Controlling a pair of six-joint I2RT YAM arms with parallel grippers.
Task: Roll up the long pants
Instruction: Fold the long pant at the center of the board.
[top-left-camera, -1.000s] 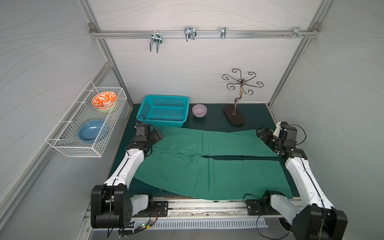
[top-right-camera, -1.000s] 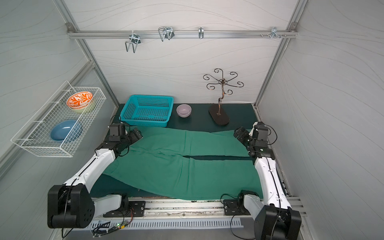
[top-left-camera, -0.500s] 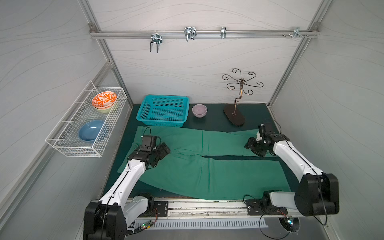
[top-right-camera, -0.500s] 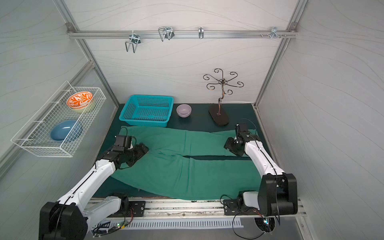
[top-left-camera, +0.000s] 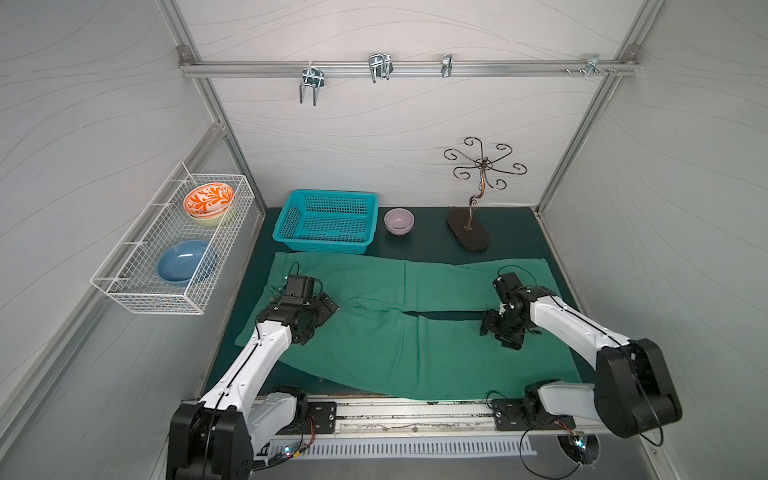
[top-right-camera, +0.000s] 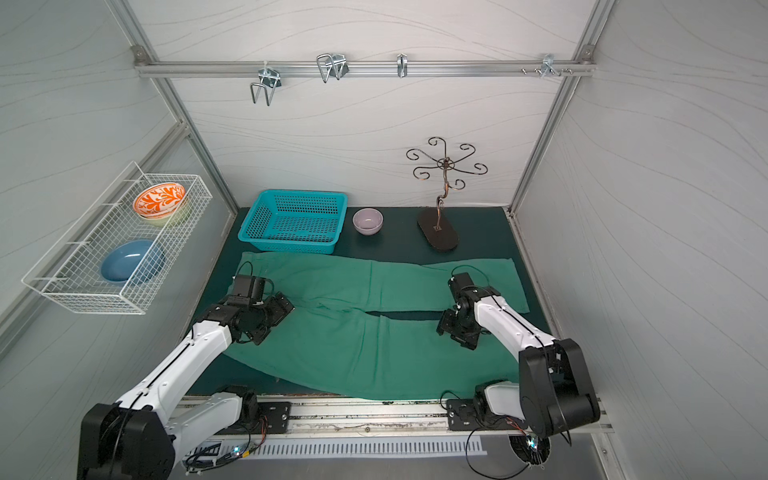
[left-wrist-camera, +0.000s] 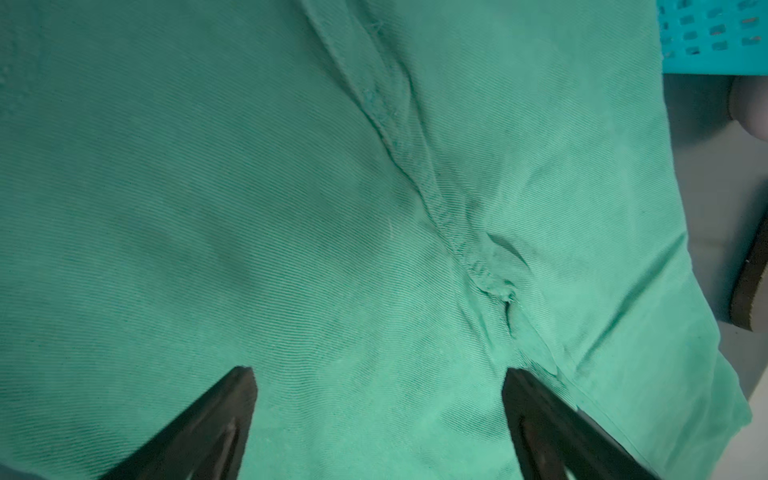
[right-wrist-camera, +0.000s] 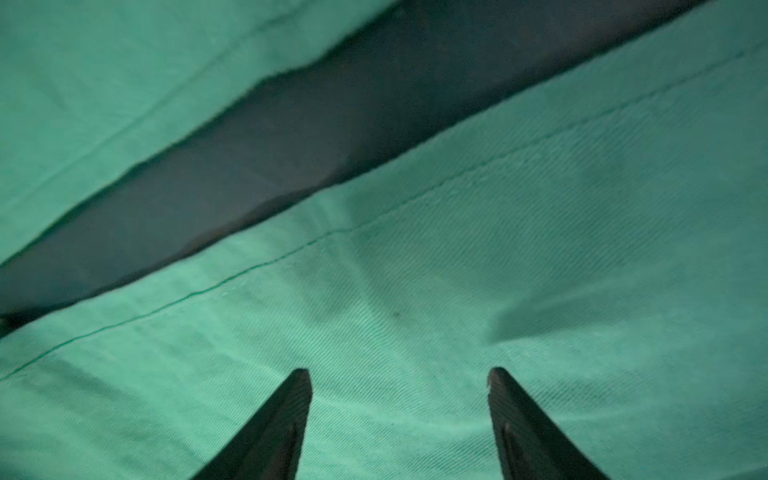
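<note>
Both arms have been swung inward, so the left tool (left-wrist-camera: 378, 374) and right tool (right-wrist-camera: 399, 374) are held spread, empty, seemingly just above the long pants (top-left-camera: 395, 332) laid flat on the bench (top-left-camera: 519, 232), presumably for a first grasp. Under the left tool lies the crotch seam (left-wrist-camera: 440, 216); ahead of the right, the leg gap (right-wrist-camera: 291, 137).

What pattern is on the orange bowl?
White leafy swirls on orange; the orange bowl shows best in a top view.

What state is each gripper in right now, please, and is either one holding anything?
Left gripper: open, jaws spread over the long pants, holding nothing.
Right gripper: open over the same cloth, holding nothing.
</note>
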